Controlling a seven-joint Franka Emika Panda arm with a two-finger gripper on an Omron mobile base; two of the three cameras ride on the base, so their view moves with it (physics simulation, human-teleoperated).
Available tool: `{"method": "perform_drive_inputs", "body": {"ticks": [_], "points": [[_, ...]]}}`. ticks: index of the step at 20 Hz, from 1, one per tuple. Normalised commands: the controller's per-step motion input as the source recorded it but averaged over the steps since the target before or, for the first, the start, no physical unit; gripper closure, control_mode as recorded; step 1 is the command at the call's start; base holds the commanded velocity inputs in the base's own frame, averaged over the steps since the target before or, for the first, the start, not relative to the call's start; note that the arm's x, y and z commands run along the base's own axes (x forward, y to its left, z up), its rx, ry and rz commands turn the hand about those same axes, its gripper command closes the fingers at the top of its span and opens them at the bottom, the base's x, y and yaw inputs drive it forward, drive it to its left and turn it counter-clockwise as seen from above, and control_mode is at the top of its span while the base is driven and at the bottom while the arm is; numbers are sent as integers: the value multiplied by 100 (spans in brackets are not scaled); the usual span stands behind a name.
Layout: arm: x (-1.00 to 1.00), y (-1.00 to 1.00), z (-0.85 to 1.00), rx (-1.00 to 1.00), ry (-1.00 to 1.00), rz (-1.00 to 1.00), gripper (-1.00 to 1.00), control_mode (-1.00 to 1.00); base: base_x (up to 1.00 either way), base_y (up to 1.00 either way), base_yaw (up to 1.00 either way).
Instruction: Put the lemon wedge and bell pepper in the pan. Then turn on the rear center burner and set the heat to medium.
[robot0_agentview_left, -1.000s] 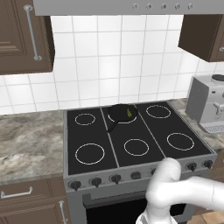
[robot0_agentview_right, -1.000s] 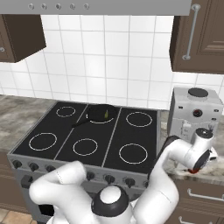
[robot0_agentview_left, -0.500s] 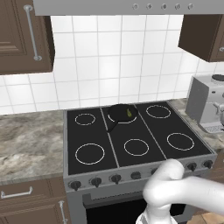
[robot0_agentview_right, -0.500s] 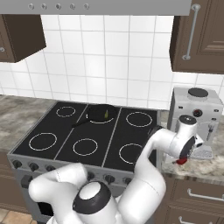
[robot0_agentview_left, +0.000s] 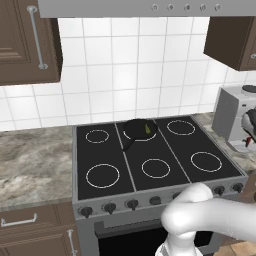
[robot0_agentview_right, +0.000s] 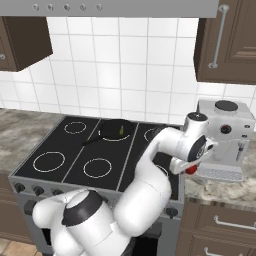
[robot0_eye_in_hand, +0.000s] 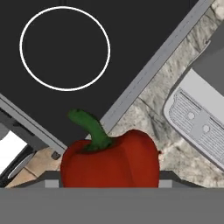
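Observation:
The red bell pepper with its green stem sits between my fingers, close to the hand camera. My gripper is shut on it and hangs above the counter strip between the stove's right edge and the coffee machine. In the right base view the bell pepper shows as a small red spot under the hand. The black pan rests on the rear center burner, handle toward the front left. The lemon wedge lies inside the pan, toward its right side.
A white coffee machine stands on the marble counter just right of the gripper, and its drip tray lies below the hand. The front right burner ring is under the hand's left. Stove knobs line the front panel.
The arm has swung left from over the right counter toward the stove's right edge, carrying the bell pepper. Pan and lemon wedge have not moved.

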Motion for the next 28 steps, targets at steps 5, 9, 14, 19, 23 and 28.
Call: {"method": "perform_drive_inputs", "body": {"ticks": [5, 9, 14, 19, 23, 28], "points": [[0, 87, 3, 0, -1, 14, 100, -100, 0, 0, 0], [0, 88, 3, 0, -1, 11, 100, -100, 0, 0, 0], [0, 87, 11, 0, -2, 7, 100, -100, 0, 0, 0], [0, 80, 20, -1, 0, 2, 100, -100, 0, 0, 0], [14, 70, 19, -2, 0, 0, 100, -100, 0, 0, 0], [33, 64, 12, -3, 0, 0, 100, -100, 0, 0, 0]]}}
